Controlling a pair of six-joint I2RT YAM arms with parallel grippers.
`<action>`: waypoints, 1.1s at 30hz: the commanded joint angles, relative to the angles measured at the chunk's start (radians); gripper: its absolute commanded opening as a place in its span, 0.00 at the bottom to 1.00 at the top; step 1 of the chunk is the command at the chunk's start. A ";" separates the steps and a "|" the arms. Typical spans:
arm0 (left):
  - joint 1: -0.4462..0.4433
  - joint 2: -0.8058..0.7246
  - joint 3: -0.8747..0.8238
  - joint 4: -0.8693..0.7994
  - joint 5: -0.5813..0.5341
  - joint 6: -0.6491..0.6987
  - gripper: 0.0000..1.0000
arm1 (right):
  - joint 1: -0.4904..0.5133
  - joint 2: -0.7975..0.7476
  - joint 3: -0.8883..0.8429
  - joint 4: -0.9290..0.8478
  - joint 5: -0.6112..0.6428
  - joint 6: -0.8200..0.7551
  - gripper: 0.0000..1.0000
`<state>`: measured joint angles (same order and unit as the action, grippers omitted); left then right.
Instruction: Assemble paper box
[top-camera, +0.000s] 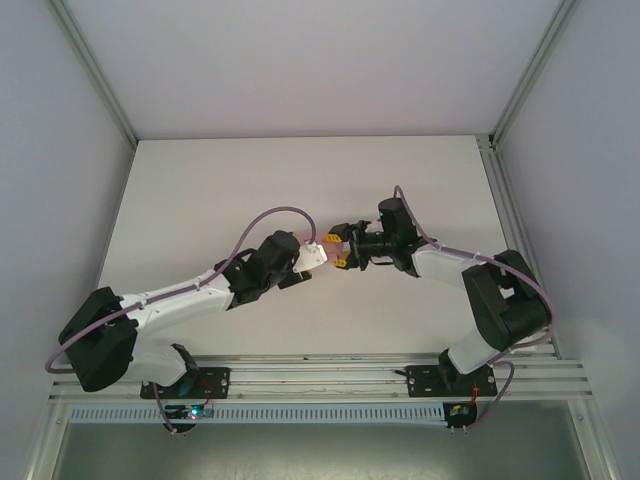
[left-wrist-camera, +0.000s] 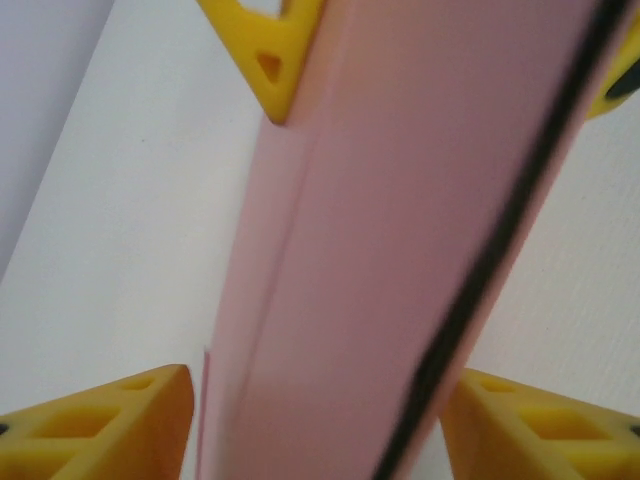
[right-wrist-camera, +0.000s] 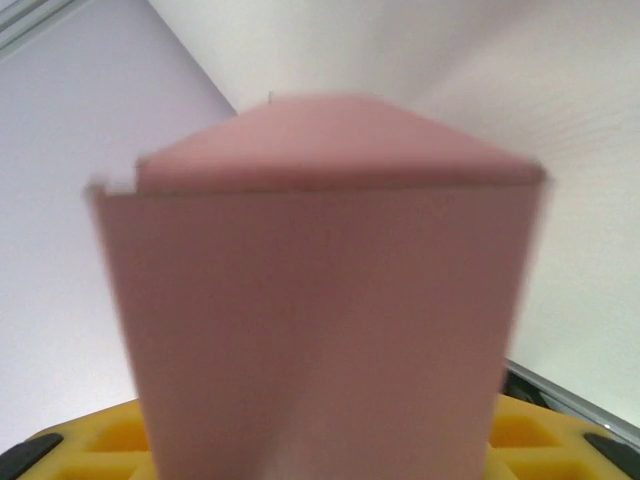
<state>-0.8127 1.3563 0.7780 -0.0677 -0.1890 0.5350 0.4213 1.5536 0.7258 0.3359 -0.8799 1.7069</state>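
Note:
The paper box (top-camera: 320, 243) is a small pink card box held above the middle of the table, between the two arms. My left gripper (top-camera: 312, 256) comes at it from the left; in the left wrist view its yellow fingers (left-wrist-camera: 110, 425) are closing on both long sides of the box (left-wrist-camera: 400, 250). My right gripper (top-camera: 342, 248) reaches the box from the right, and its yellow fingers (left-wrist-camera: 268, 55) are opening around the end. In the right wrist view the box (right-wrist-camera: 320, 300) stands between that gripper's fingers (right-wrist-camera: 90, 450), its top flap folded over.
The white table (top-camera: 300, 180) lies under both arms, with grey walls at the back and sides. A metal rail (top-camera: 320, 378) runs along the near edge where the arm bases are bolted. A purple cable (top-camera: 270, 215) loops above the left arm.

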 joint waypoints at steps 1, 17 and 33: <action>-0.014 0.009 0.021 0.023 -0.021 0.023 0.60 | 0.002 -0.051 0.009 -0.014 -0.018 0.011 0.49; 0.038 0.021 0.182 -0.324 0.145 0.044 0.42 | -0.060 -0.320 0.007 -0.553 0.176 -0.483 0.98; 0.104 0.382 0.589 -0.954 0.343 0.170 0.43 | -0.122 -0.754 -0.022 -0.642 0.808 -1.325 0.98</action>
<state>-0.7235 1.6901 1.3273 -0.8696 0.1139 0.6823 0.3164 0.8238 0.8280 -0.4580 0.0078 0.5148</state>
